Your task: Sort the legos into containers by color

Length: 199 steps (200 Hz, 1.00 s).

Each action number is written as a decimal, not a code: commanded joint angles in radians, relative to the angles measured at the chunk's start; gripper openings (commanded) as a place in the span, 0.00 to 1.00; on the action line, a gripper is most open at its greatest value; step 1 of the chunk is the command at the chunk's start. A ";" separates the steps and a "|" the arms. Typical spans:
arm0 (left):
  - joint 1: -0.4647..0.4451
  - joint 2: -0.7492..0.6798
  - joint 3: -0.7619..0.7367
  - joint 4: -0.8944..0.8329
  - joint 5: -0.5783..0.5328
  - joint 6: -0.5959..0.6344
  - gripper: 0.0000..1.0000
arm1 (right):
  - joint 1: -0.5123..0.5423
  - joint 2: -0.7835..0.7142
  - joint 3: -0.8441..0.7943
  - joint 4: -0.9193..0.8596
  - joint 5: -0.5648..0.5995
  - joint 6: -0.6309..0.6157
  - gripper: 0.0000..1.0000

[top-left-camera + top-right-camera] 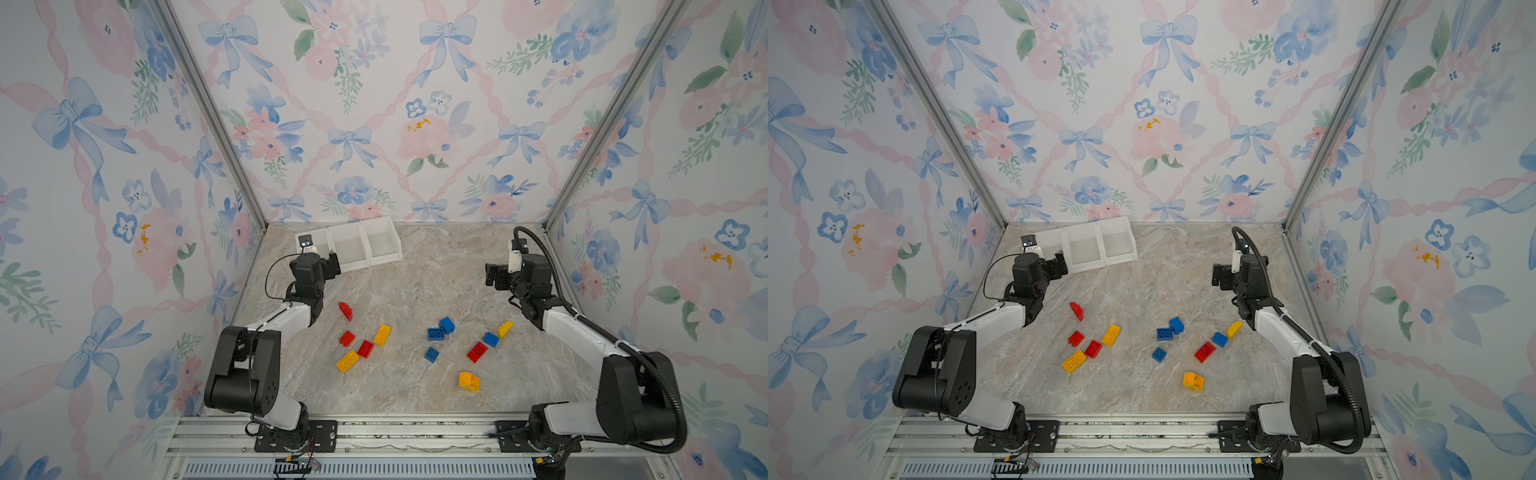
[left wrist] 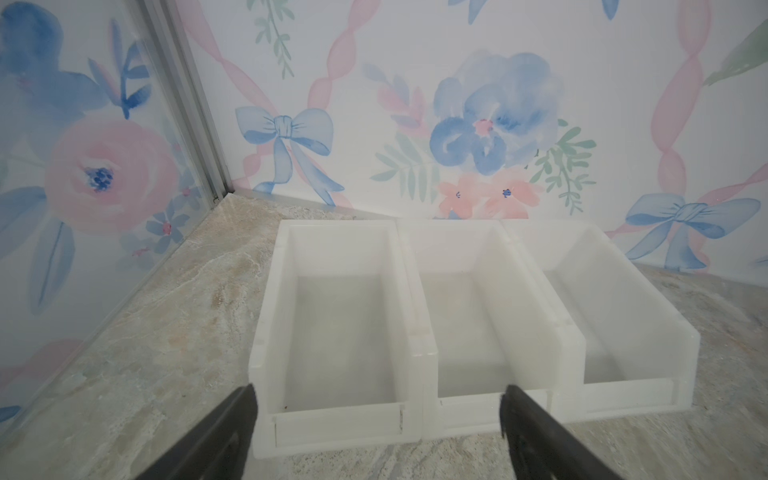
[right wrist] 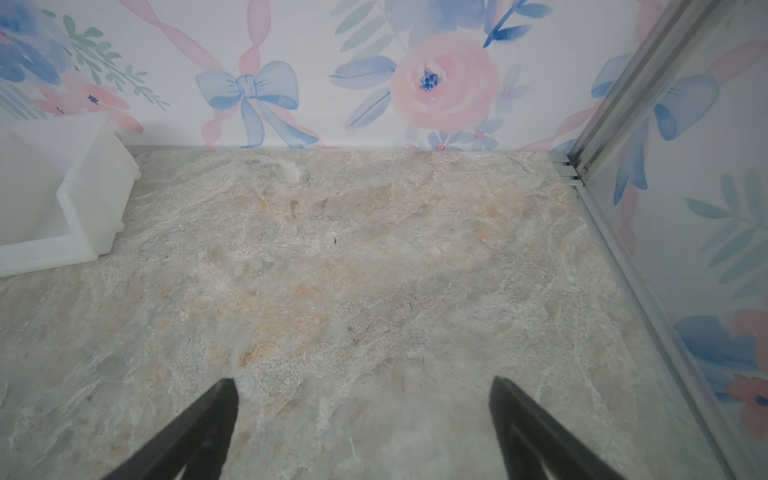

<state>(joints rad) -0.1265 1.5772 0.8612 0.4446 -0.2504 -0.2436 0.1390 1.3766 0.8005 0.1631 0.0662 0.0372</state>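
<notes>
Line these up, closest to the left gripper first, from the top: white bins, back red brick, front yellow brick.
1. White bins, back left, by the left gripper.
2. Back red brick, left of middle.
3. Front yellow brick, right of middle.

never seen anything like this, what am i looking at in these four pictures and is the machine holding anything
Two robot arms stand at the near edge of a marble-look table inside a wallpapered booth. The two wide pictures come from two cameras overhead, showing nearly the same view. The other two come from cameras on the arms' wrists, looking forward past each tool. Twelve legos lie loose on the table: four red, four blue, four yellow. Three joined white containers sit at the back, all empty. The left tool is open in front of them; the right tool is open above the table farther right. Neither holds anything.
</notes>
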 commanded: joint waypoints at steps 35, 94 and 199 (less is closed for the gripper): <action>-0.023 0.221 0.312 -0.374 0.016 -0.060 0.86 | 0.073 0.008 0.063 -0.160 0.061 0.023 0.97; -0.030 0.383 0.504 -0.513 0.016 -0.100 0.75 | 0.100 -0.015 0.072 -0.195 0.072 0.033 0.97; -0.053 0.495 0.611 -0.600 -0.001 -0.130 0.40 | 0.108 -0.044 0.067 -0.223 0.089 0.032 0.97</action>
<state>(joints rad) -0.1596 2.0586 1.4532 -0.1284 -0.2455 -0.3660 0.2333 1.3617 0.8394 -0.0360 0.1318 0.0601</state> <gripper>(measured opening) 0.449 0.971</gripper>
